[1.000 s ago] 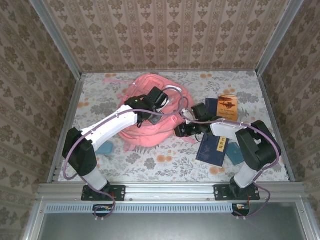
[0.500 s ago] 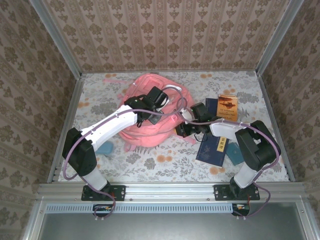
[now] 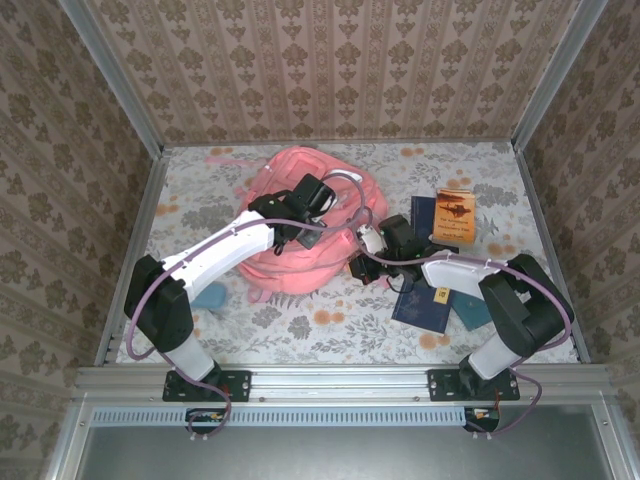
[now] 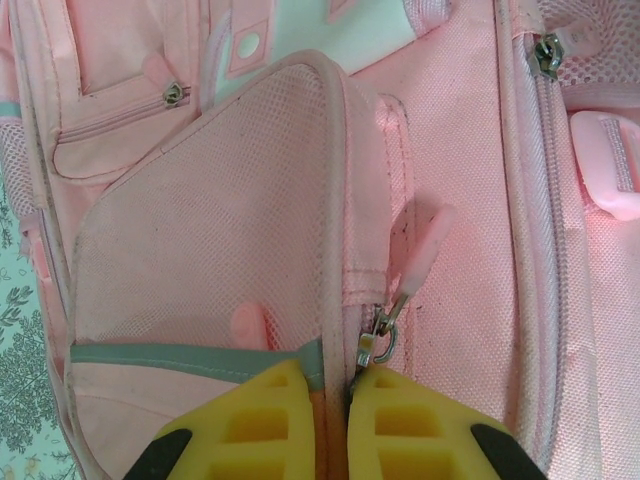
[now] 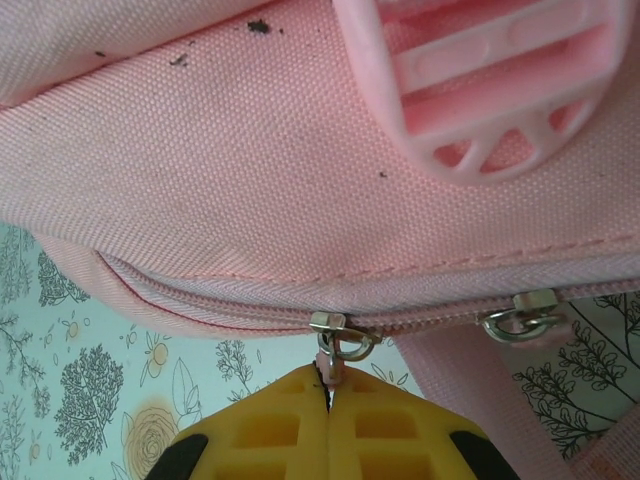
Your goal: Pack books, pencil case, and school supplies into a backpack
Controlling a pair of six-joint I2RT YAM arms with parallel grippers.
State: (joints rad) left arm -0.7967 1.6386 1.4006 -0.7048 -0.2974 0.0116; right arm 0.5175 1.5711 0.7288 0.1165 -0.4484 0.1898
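Note:
The pink backpack [image 3: 283,175] lies mid-table. My left gripper [image 3: 303,203] rests on top of it, shut on the piped seam [image 4: 338,250] of the mesh pocket, beside a metal zipper slider [image 4: 376,343]. My right gripper [image 3: 365,262] is at the backpack's near right edge, shut on the pink zipper pull [image 5: 327,366] under its slider [image 5: 335,326]. One navy book [image 3: 428,300] lies to the right, another [image 3: 424,211] sits behind it beside the orange-brown booklet [image 3: 456,214]. Teal school supplies lie at the left [image 3: 210,295] and right [image 3: 472,310]. The pencil case is out of view.
A second zipper slider [image 5: 520,321] sits right of the held one, and a pink strap buckle [image 5: 490,90] lies above it. Patterned walls and metal rails enclose the flowered table [image 3: 330,320], which is bare in front of the backpack.
My right gripper has closed onto the zipper pull, and the right forearm has swung slightly lower and rightward. The left arm has held still.

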